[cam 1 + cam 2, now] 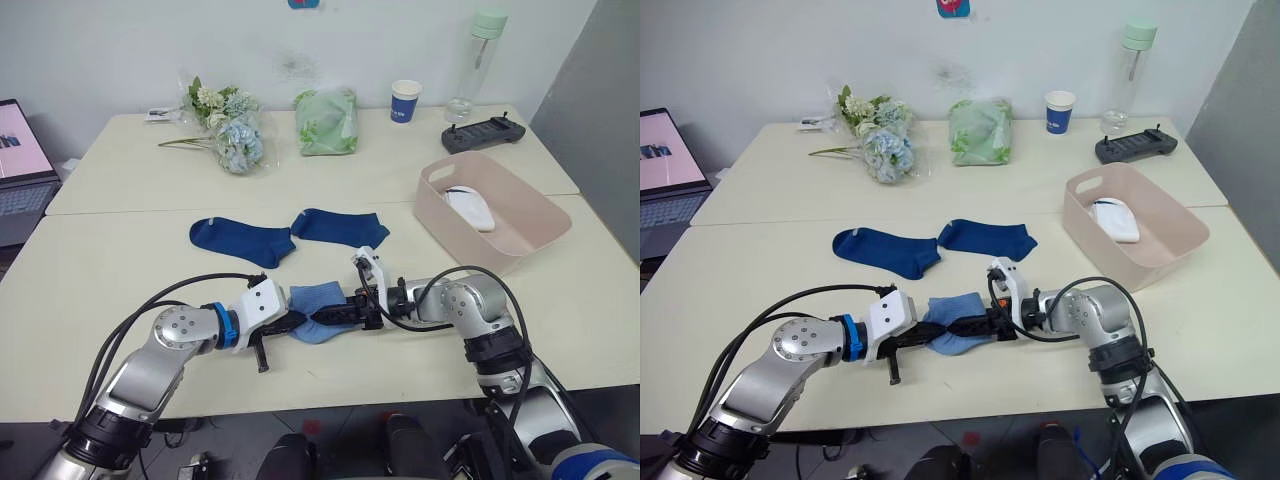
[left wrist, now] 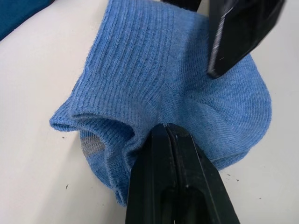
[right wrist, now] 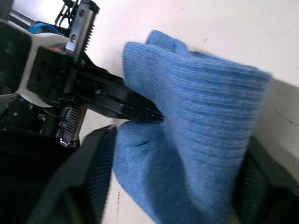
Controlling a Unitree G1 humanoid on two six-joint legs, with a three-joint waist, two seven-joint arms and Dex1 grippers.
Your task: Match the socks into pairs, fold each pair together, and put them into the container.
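A folded light blue sock bundle point(image 1: 313, 301) lies near the table's front edge between my two grippers. My left gripper point(image 1: 297, 323) is shut, pinching the bundle's near edge point(image 2: 161, 130). Facing it from the right, my right gripper point(image 1: 328, 317) has a finger on either side of the same bundle point(image 3: 187, 116) and is closing on it. Two dark navy socks point(image 1: 240, 240) point(image 1: 340, 227) lie flat, end to end, just behind. The pink container point(image 1: 438, 220) stands at the right with a folded white sock pair point(image 1: 470, 207) inside.
Along the back of the table are a flower bunch point(image 1: 230, 128), a pale green bag point(image 1: 327, 122), a blue paper cup point(image 1: 405, 101), a clear bottle point(image 1: 478, 62) and a dark controller point(image 1: 483, 134). A laptop point(image 1: 22, 170) sits at the far left.
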